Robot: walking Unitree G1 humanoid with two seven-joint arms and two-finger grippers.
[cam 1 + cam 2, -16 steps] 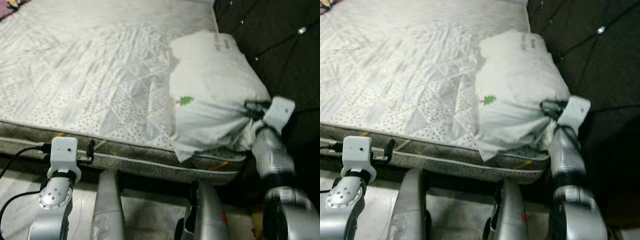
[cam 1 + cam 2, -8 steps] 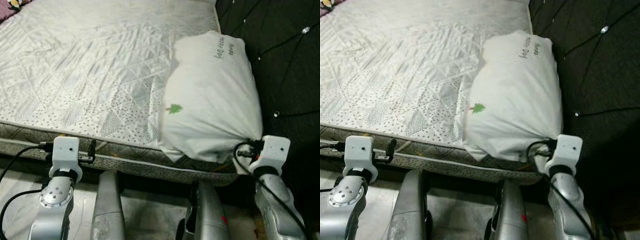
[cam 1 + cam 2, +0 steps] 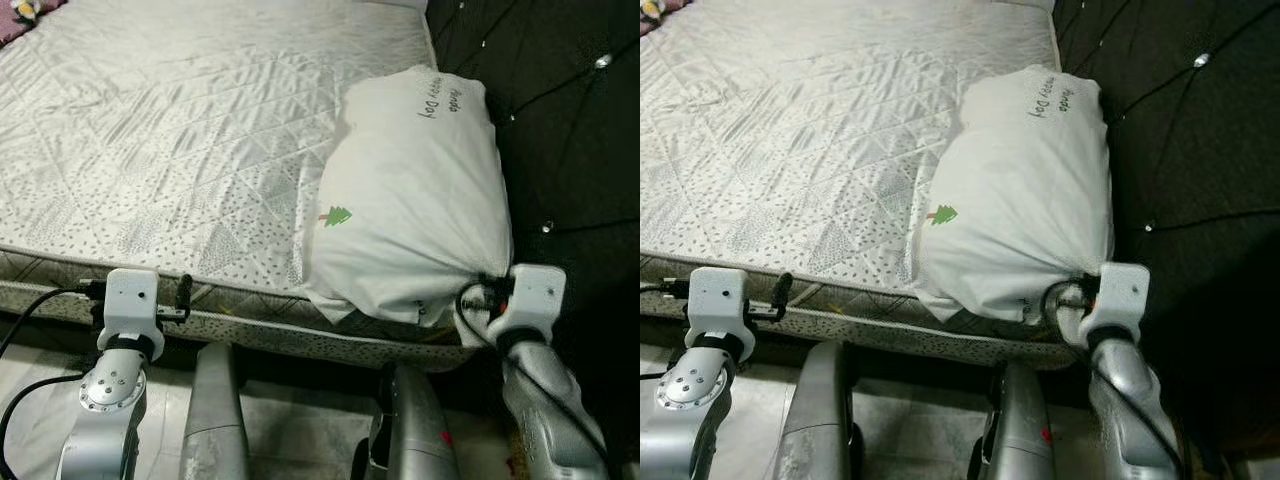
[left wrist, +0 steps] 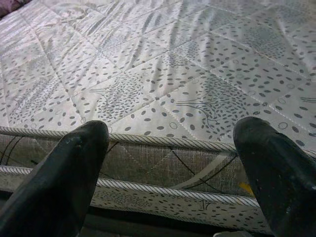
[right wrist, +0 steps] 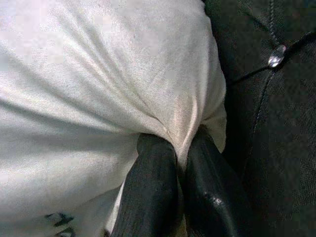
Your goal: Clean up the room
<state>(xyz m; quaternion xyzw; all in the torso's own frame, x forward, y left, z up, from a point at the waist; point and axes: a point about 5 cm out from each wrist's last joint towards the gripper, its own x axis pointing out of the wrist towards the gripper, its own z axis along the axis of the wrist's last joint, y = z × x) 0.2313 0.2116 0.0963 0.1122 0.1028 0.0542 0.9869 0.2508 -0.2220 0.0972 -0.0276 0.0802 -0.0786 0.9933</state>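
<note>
A white pillow (image 3: 415, 190) with a small green tree print lies along the right side of the bare quilted mattress (image 3: 170, 130), against the dark tufted headboard (image 3: 570, 130). My right gripper (image 5: 180, 170) is shut on the pillow's near corner, pinching the cloth between its two black fingers (image 5: 153, 192); its wrist (image 3: 525, 295) sits at the mattress's near right corner. My left gripper (image 4: 170, 148) is open and holds nothing, hovering in front of the mattress's near edge, its wrist (image 3: 130, 300) low at the left.
The mattress side with piped seams (image 4: 163, 168) faces me. Tiled floor (image 3: 30, 410) lies below at the left. A bit of patterned fabric (image 3: 25, 10) peeks in at the far left corner of the bed.
My right arm has drawn back and down with the pillow corner held. The pillow has shifted slightly toward the middle of the mattress. The left arm is still.
</note>
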